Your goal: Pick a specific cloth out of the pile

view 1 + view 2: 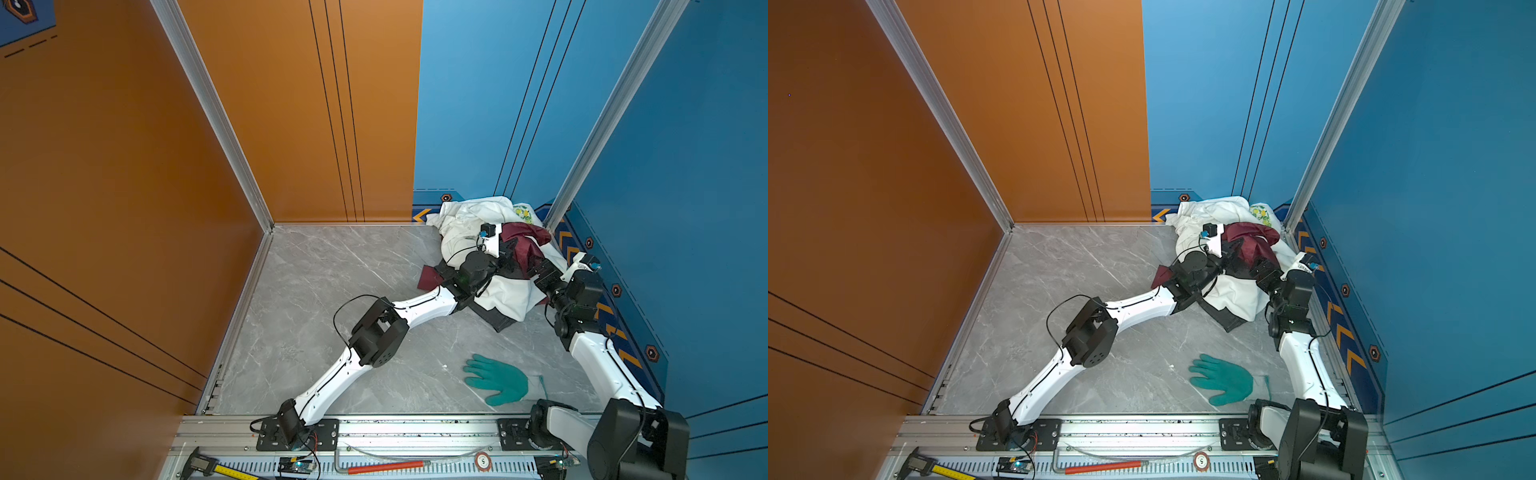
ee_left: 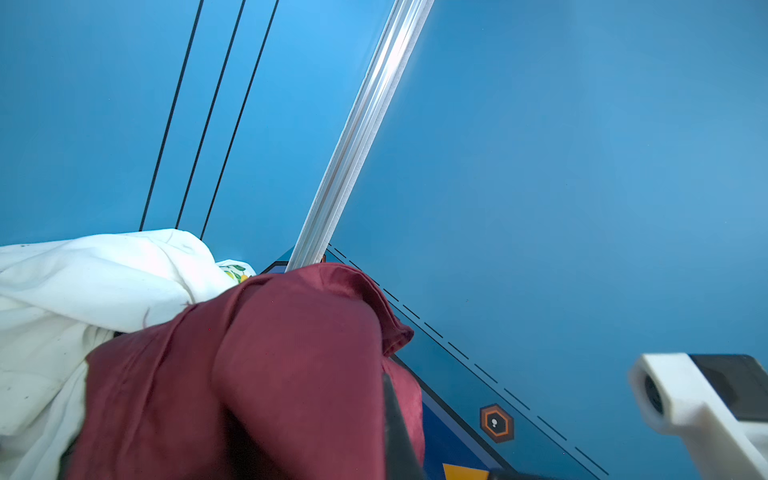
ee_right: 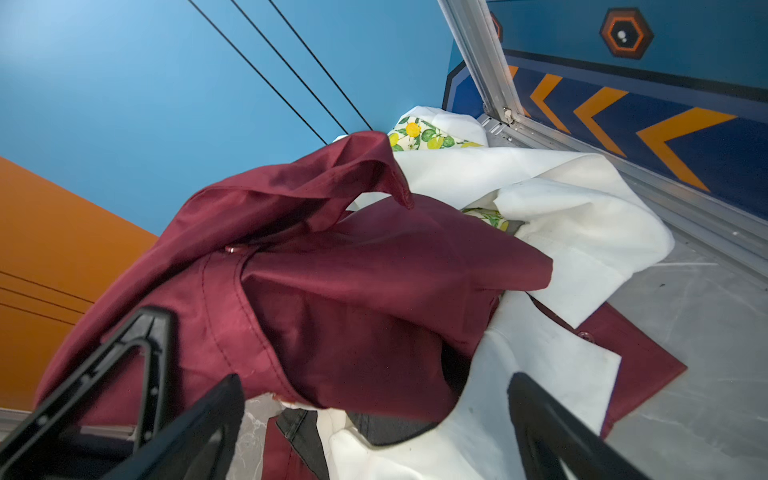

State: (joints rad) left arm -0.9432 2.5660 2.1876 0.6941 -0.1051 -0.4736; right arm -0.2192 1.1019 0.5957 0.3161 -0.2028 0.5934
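The left arm reaches far forward and across to the right side. Its left claw is pinched tight on the cloth. The right arm reaches forward, and the right claw is wide open, just beside the left one.

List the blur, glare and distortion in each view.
Both top views: sharp and evenly lit, but the wide lens splays the metal post outward. Left wrist view: the red cloth sits close to the lens and looks soft; glare whitens the post. Right wrist view: the cloth's stitching is crisp, the black fingers at the edge blur.
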